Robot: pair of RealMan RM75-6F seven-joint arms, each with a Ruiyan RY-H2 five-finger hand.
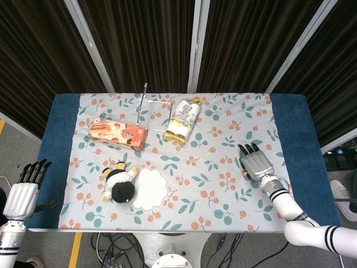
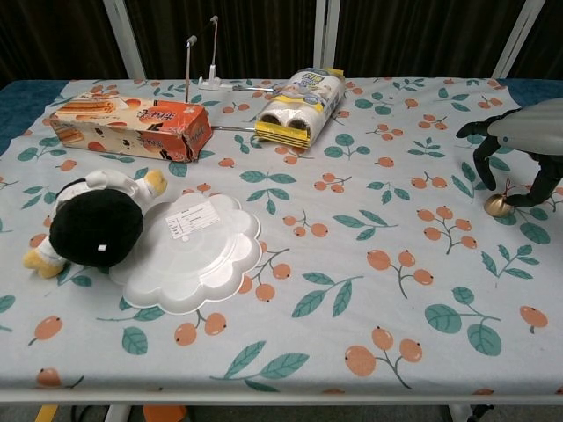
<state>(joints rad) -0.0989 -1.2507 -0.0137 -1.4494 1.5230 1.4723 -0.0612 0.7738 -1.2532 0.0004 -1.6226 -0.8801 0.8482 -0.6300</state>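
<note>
My right hand (image 1: pixel 255 164) hovers at the table's right side, palm down with fingers apart. In the chest view the right hand (image 2: pixel 521 141) arches over a small brass bell (image 2: pixel 497 205) that stands on the cloth between the fingers and thumb; no grip on it shows. My left hand (image 1: pixel 25 187) hangs off the left edge of the table, fingers straight and apart, holding nothing. It does not appear in the chest view.
An orange biscuit box (image 1: pixel 118 133) (image 2: pixel 132 125), a pack of rolls (image 1: pixel 183 120) (image 2: pixel 302 105) and a wire stand (image 1: pixel 152 104) (image 2: pixel 209 61) lie at the back. A black-and-white plush toy (image 1: pixel 119 182) (image 2: pixel 92 224) touches a white scalloped plate (image 1: pixel 149 188) (image 2: pixel 189 251).
</note>
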